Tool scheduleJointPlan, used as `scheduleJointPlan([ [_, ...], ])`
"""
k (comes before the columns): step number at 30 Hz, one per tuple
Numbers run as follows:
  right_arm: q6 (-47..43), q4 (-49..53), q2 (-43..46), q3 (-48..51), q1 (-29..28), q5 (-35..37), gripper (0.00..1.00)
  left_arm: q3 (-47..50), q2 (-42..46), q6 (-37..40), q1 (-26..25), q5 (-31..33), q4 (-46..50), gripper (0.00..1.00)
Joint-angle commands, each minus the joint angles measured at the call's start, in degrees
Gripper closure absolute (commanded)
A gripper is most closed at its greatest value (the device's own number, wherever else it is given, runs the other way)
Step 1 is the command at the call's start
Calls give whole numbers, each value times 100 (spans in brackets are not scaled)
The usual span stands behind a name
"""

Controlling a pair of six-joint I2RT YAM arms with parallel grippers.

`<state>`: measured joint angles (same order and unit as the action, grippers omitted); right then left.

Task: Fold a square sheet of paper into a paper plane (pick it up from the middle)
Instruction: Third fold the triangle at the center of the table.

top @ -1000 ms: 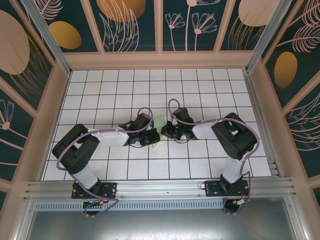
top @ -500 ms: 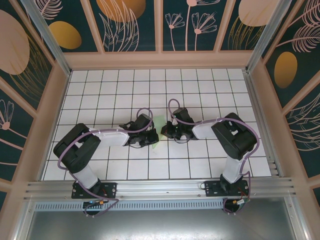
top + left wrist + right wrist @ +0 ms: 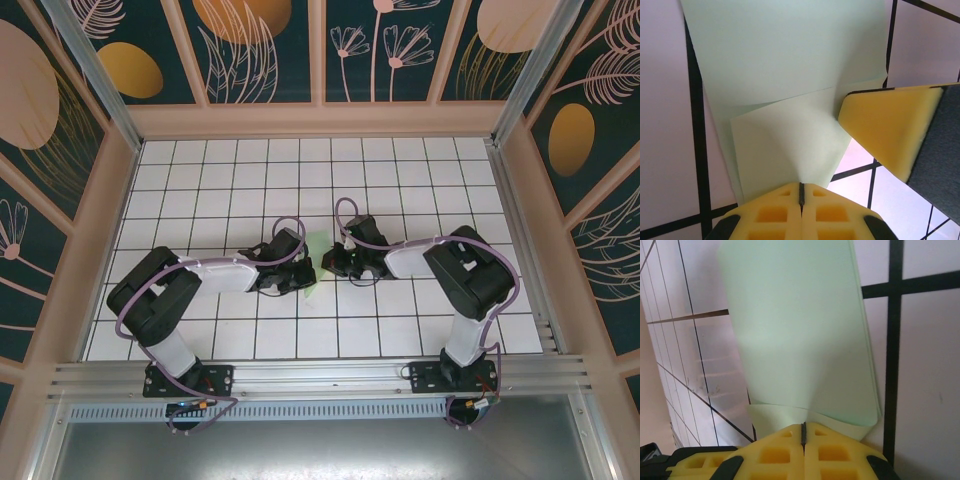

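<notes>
The square sheet of paper (image 3: 316,246) is pale mint green and partly folded over itself, lying on the white tiles between my two grippers. My left gripper (image 3: 300,272) is shut on the paper's lower edge (image 3: 785,145), which runs into the seam of its yellow pads (image 3: 801,192). My right gripper (image 3: 333,264) is shut on the opposite edge, where a curled layer (image 3: 800,340) enters its closed pads (image 3: 803,432). In the left wrist view a yellow fingertip of the right gripper (image 3: 887,125) presses against the sheet's side. The paper plane is still being folded.
White tiles with black grid lines (image 3: 400,180) cover the table. Wooden frame walls (image 3: 320,120) close in the back and both sides. A metal rail (image 3: 320,375) runs along the near edge by the arm bases.
The left jaws have closed the last small bit on the paper. Both arms and the sheet stay almost where they were.
</notes>
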<state>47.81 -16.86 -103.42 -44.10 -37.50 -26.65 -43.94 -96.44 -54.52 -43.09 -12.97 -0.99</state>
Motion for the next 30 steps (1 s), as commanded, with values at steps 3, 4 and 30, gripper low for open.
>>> scheduleJointPlan([
  [3,-280,12,348,-24,5,19,95,3,-33,27,-6,110,187,93],
  [4,-283,-17,379,-4,19,24,95,8,-32,25,-6,115,197,93],
  [30,-325,32,-268,-297,-241,-245,95,299,90,-244,-6,199,91,98],
])
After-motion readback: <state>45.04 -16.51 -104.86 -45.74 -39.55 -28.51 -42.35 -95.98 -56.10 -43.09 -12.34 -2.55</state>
